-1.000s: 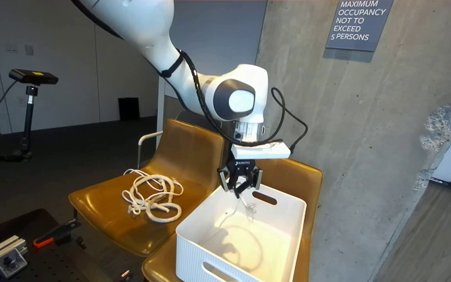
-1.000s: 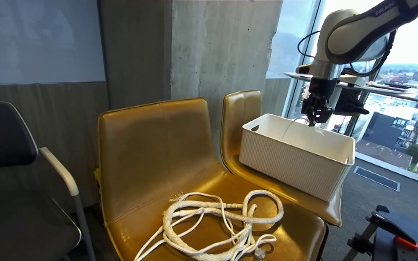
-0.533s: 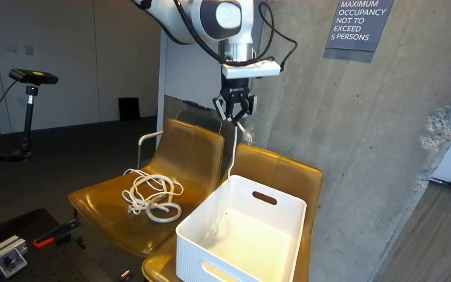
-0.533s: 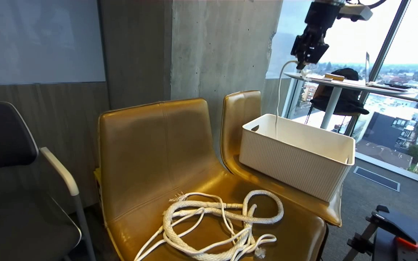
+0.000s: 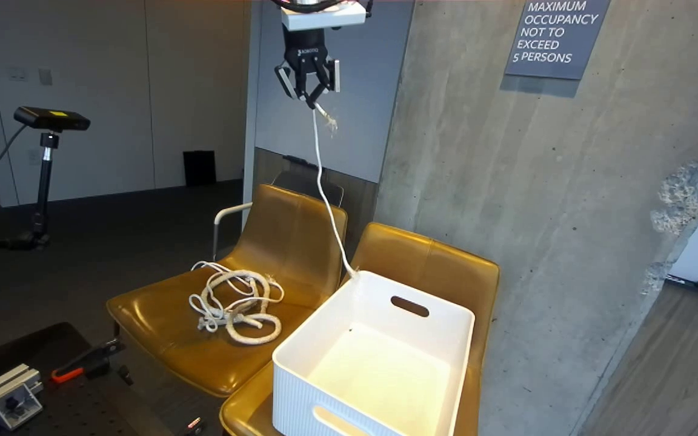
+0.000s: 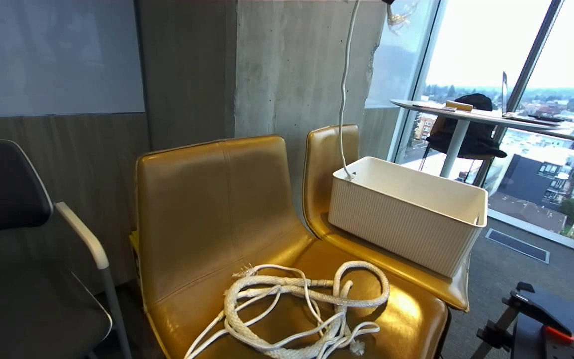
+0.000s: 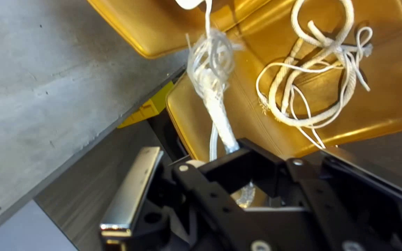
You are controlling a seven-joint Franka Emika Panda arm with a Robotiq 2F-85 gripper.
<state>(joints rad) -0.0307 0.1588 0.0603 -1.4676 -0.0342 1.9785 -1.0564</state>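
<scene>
The pincer point(image 5: 312, 104) is closed tight on a frayed white cord point(image 7: 220, 116), its tail dangling to eleven o'clock on the rim of the ribbed bin point(image 5: 291, 387) in an exterior view — seemingly a carrying step; next calls for a firm pinch and a clear tail.

In both exterior views I see the left chair point(image 5: 161, 315) bearing the rope point(image 5: 246, 320), and just beside it the right chair point(image 5: 446, 260) bearing the bin point(image 5: 294, 387). Well above the chairs hangs the claw point(image 5: 311, 104); a cord point(image 5: 324, 194) runs from it down to the bin's far left corner in an exterior view, where a pillar point(image 5: 567, 212) rises behind and to the right of the right chair, a sign point(image 5: 556, 36) on it. In an exterior view an armchair point(image 6: 5, 194) sits left of the left chair.
</scene>
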